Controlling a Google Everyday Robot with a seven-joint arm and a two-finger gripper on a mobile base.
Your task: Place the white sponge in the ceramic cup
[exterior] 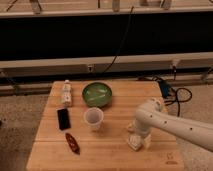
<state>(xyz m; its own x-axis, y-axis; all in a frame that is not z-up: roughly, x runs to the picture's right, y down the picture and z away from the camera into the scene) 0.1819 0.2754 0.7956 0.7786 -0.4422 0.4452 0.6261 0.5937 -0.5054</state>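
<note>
A surface [112,156] carries six things. At the back left lies a bottle [66,93], with a bowl [97,94] to its right. In front of the bowl stands the cup [93,119]. Left of the cup lies a flat slab [63,119], and in front of that a small oblong item [73,143]. At the front right, well apart from the cup, the sponge [133,145] rests on the surface, with the gripper [138,140] pointing down over it, fingers apart.

The white arm [175,125] is reaching in from the right and bending straight down at its elbow, and the gripper [137,142] is hanging low at the right front with its fingers spread wide apart.
</note>
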